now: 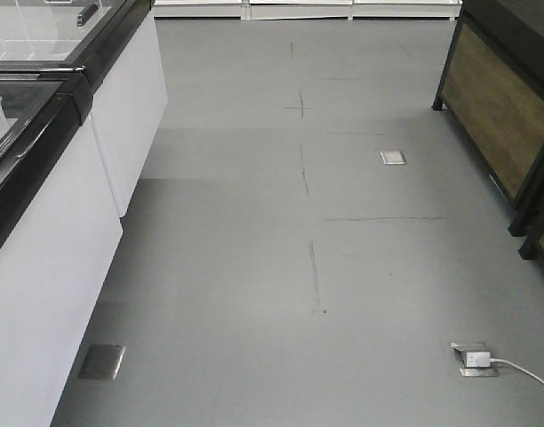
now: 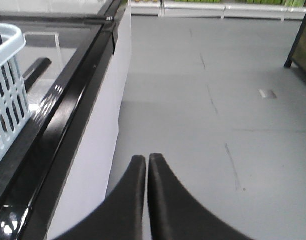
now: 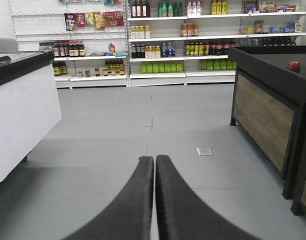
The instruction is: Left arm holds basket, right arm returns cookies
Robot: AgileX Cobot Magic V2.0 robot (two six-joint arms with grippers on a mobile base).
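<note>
A light blue basket (image 2: pixel 8 95) with slotted sides rests on the glass top of the freezer at the far left of the left wrist view; only its corner shows. My left gripper (image 2: pixel 146 159) hangs over the grey floor beside the freezer, shut with nothing between its black fingers, well to the right of the basket. My right gripper (image 3: pixel 155 159) is also shut and empty, pointing down the aisle above the floor. The cookies are out of view. Neither gripper appears in the front view.
A white chest freezer (image 1: pixel 68 178) with a black rim lines the left side. A dark wooden display stand (image 1: pixel 508 107) stands on the right, with red fruit (image 3: pixel 293 66) on it. Stocked shelves (image 3: pixel 163 40) close the far end. Floor outlet plates (image 1: pixel 474 358) and a white cable lie near the front.
</note>
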